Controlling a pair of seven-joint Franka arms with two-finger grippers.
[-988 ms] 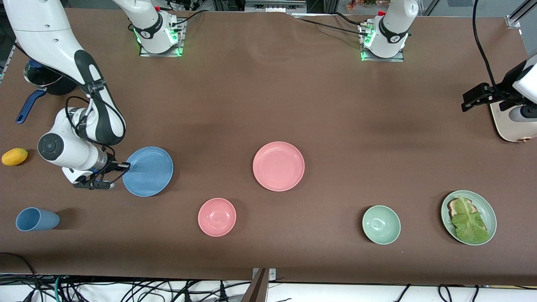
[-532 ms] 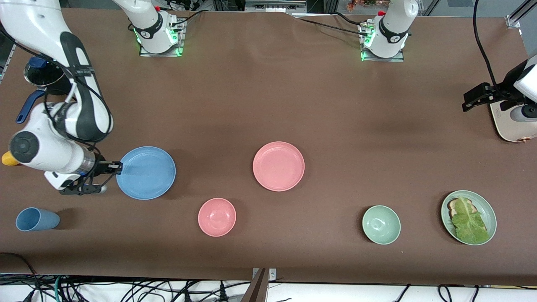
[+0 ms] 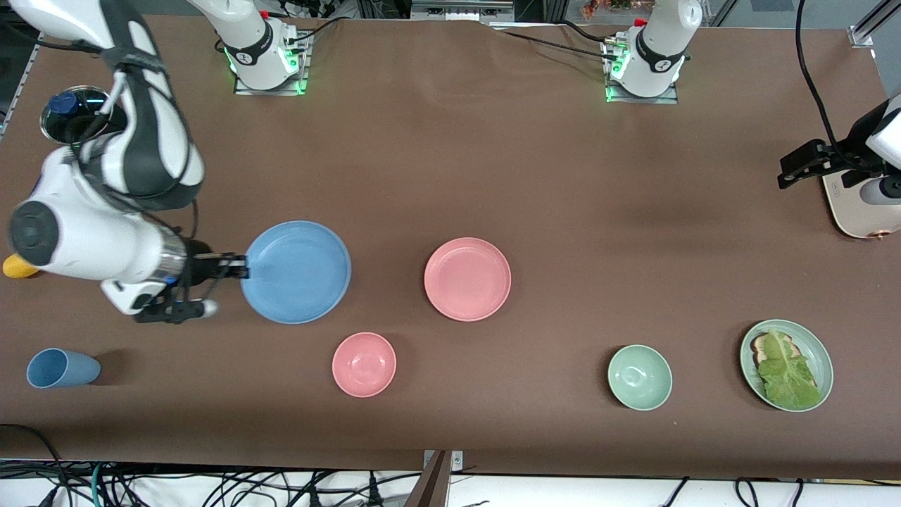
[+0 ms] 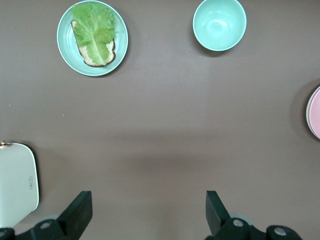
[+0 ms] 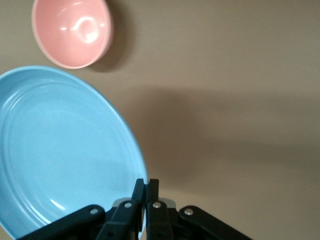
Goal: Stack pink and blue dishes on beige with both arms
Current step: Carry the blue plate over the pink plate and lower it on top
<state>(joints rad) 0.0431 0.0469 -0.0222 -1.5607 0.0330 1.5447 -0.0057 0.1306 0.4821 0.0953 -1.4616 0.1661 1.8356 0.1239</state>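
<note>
My right gripper (image 3: 239, 266) is shut on the rim of the light blue plate (image 3: 299, 272) and holds it level above the table, between the blue cup and the pink plate. In the right wrist view the fingers (image 5: 146, 182) pinch the ridged rim of the blue plate (image 5: 60, 150). The pink plate (image 3: 467, 279) lies flat at mid-table, its edge also showing in the left wrist view (image 4: 315, 112). No beige plate is in view. My left gripper (image 3: 799, 163) waits open and holding nothing (image 4: 147, 197) above the left arm's end of the table.
A pink bowl (image 3: 364, 364) and a green bowl (image 3: 639, 377) sit nearer the front camera. A green plate (image 3: 823, 352) carries lettuce. A blue cup (image 3: 62, 368), a yellow fruit (image 3: 17, 266) and a dark pot (image 3: 74, 113) are at the right arm's end; a white appliance (image 3: 855, 211) at the left arm's.
My right gripper has raised the blue plate off the table and carried it toward the pink plate. The left arm has barely moved.
</note>
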